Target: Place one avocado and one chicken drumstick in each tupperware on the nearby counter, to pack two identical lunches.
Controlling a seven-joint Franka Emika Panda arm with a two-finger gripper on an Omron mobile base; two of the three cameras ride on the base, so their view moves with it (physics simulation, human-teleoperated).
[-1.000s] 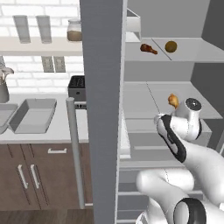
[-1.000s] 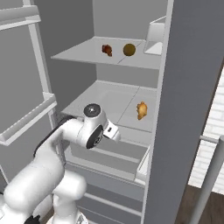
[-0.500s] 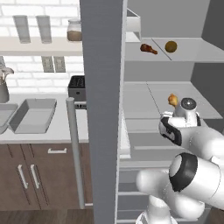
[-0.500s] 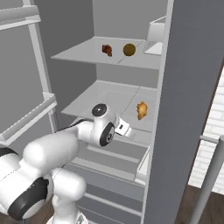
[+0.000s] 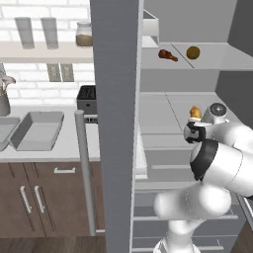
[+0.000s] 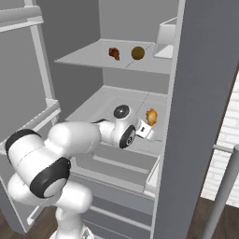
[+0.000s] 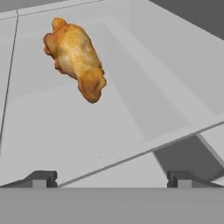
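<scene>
Setting: open grey fridge (image 5: 118,123) beside a pale tabletop (image 5: 49,150) over dark cabinets.
Tupperwares: one grey tray (image 5: 38,131) sits on the tabletop by the toaster, empty; a second shows partly at the left edge (image 5: 4,129).
Golden drumstick (image 7: 75,57): lies on the middle fridge shelf (image 6: 107,100), at about 11 o'clock in the hand view, just ahead of the pincer.
Upper shelf (image 6: 88,58): dark drumstick (image 6: 113,53) and olive avocado (image 6: 137,52) side by side, apart.
Pincer (image 7: 109,179): spread fully wide, holding nothing, short of the drumstick.
Stage: I judge it an approach to the first pick.
Risk: the drumstick sits off-centre from the jaws; closing without re-aiming could clip its thin end and roll it toward the back.
</scene>
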